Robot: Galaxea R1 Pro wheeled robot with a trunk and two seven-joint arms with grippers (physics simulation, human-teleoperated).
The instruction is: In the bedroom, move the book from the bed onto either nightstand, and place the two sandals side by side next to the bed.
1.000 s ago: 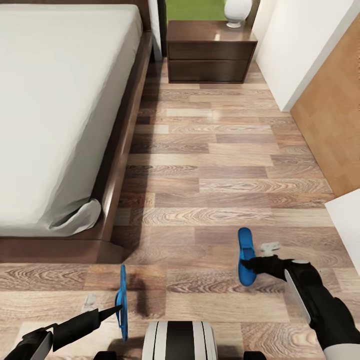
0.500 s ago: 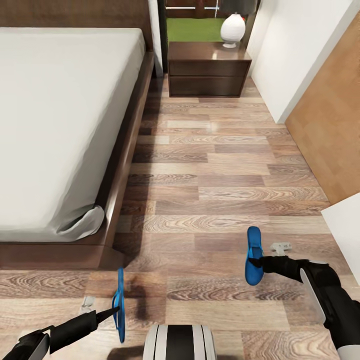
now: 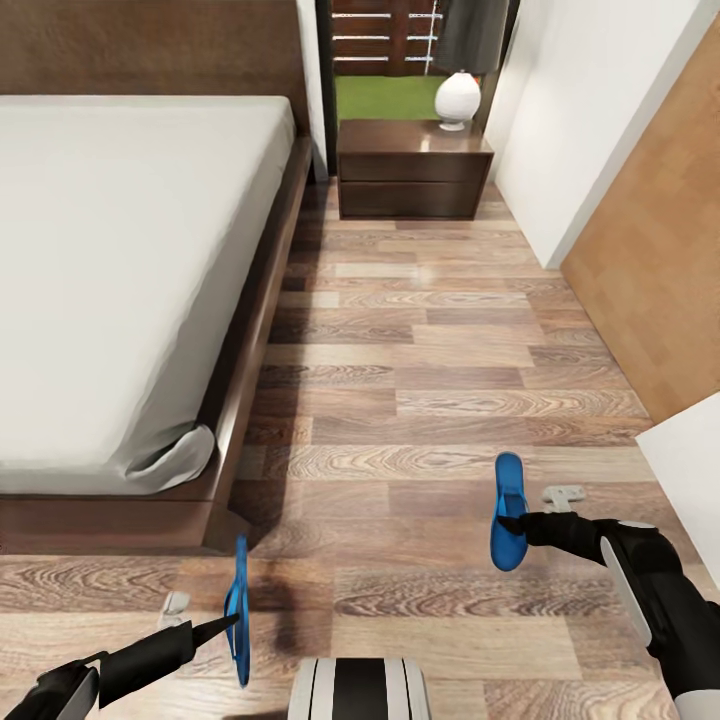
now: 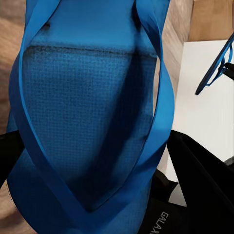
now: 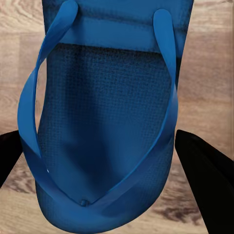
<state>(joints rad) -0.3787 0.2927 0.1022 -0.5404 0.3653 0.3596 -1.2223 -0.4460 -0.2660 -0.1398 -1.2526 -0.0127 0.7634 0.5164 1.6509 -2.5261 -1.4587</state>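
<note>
Head view: we grip a sandal (image 3: 239, 608) in our left hand (image 3: 228, 622), another sandal (image 3: 507, 512) in our right hand (image 3: 512, 522) (both above the floor (image 3: 420, 350), beside the bed (image 3: 130, 270)).

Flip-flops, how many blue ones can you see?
2. One blue flip-flop is held by the left gripper, near the foot corner of the bed. The other flip-flop is held by the right gripper, over the wood floor.

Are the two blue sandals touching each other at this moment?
Apart. The head view shows the left gripper's sandal and the right gripper's sandal separated by a wide stretch of bare wood floor.
</note>
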